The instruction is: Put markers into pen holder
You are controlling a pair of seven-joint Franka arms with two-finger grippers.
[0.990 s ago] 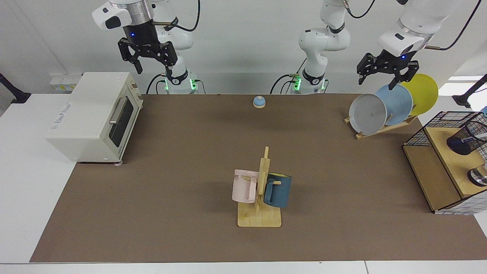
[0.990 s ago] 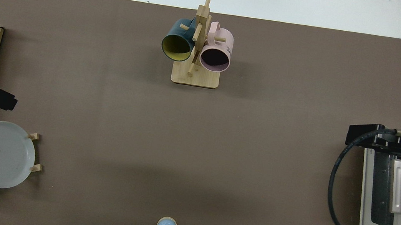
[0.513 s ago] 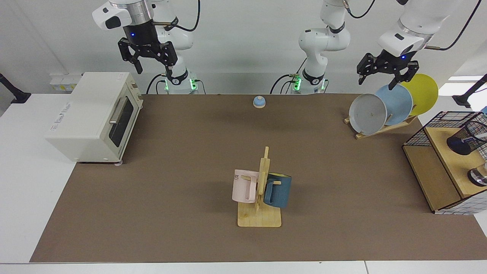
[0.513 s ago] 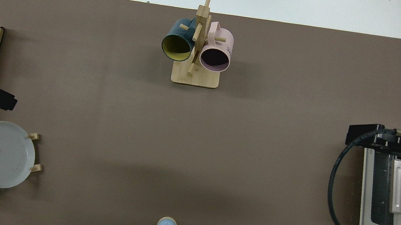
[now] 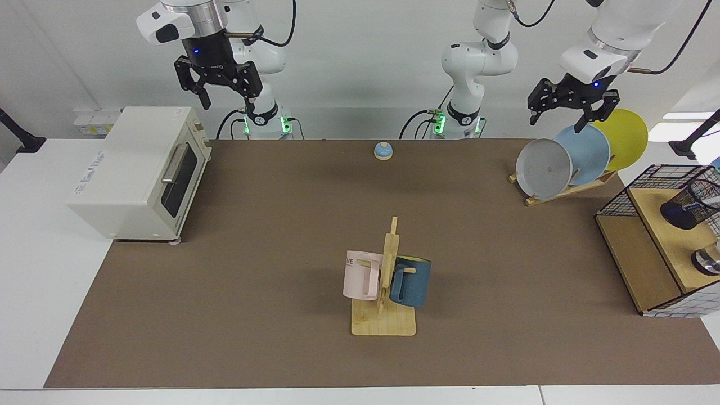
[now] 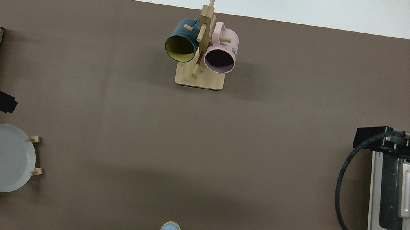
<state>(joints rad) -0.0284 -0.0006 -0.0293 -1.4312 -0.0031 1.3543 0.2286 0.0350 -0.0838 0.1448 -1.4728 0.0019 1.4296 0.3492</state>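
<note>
The pen holder (image 5: 691, 203) stands upright at far right, well below the left claw (image 5: 568, 109), which hangs spread wide, empty; the right claw (image 5: 220, 90) waits likewise wide.

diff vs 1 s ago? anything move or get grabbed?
Nothing. The left gripper, open and empty above the plates, did not move. The right gripper hangs open above the toaster oven as before. The pen holder on the wooden shelf, the mugs and the bell are unchanged. No marker is clearly visible.
</note>
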